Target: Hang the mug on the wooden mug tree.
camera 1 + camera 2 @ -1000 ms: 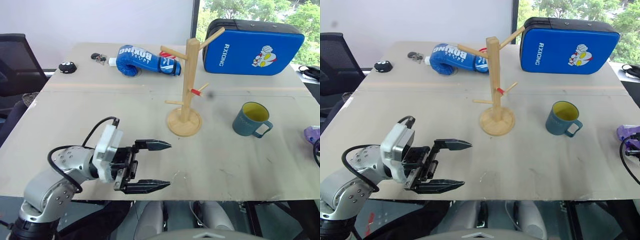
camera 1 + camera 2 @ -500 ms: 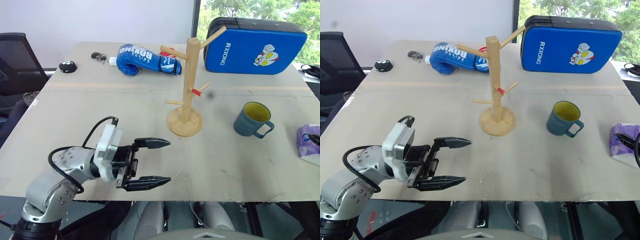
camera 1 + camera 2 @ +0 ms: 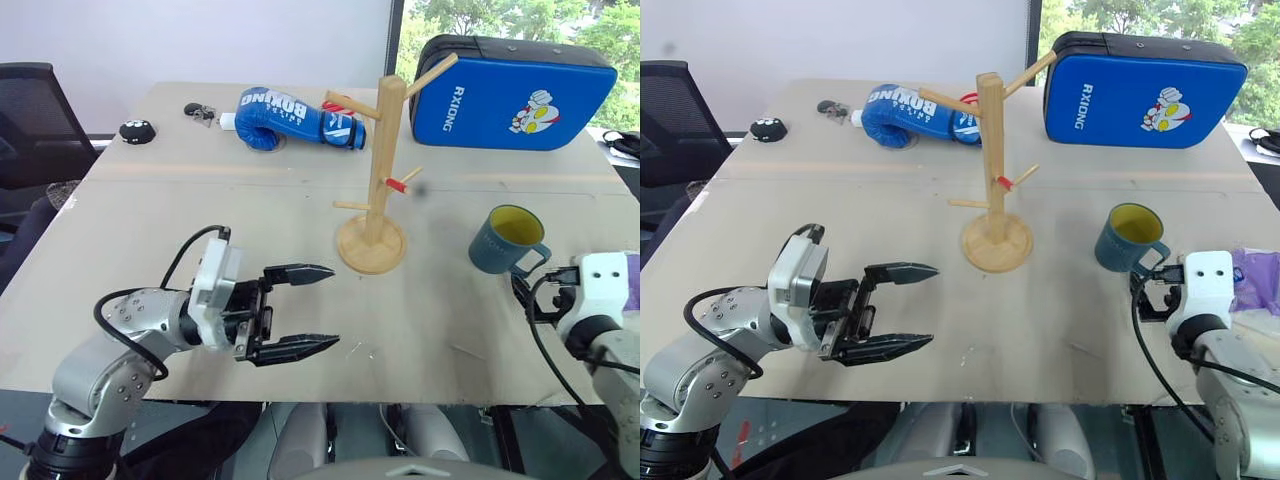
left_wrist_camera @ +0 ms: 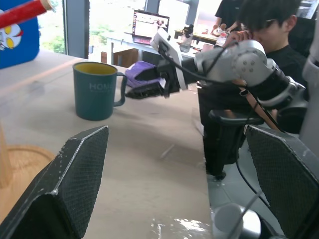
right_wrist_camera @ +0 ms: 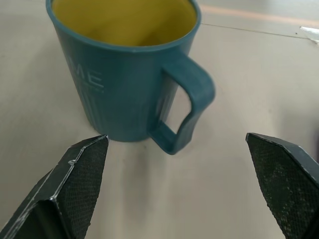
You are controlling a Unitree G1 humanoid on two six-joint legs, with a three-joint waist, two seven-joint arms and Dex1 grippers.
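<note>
The teal-blue mug (image 3: 505,240) with a yellow inside stands upright on the table at the right, its handle turned toward the near right. The wooden mug tree (image 3: 378,170) stands at mid-table, to the left of the mug, with a red-tipped peg. My right gripper (image 5: 175,137) is open just short of the mug (image 5: 124,74), fingers spread to either side of the handle and not touching it. My left gripper (image 3: 335,306) is open and empty over the near left of the table, pointing toward the right.
A blue boxing glove (image 3: 290,118) and a blue strike pad (image 3: 510,92) lie at the far side. A purple object (image 3: 1260,280) sits by my right wrist. A person (image 4: 269,30) sits beyond the table's right edge. A black chair (image 3: 35,120) stands at the left.
My right arm has swung in from the right edge to just short of the mug, and its gripper now shows open. The left arm has moved slightly toward the far side of the table.
</note>
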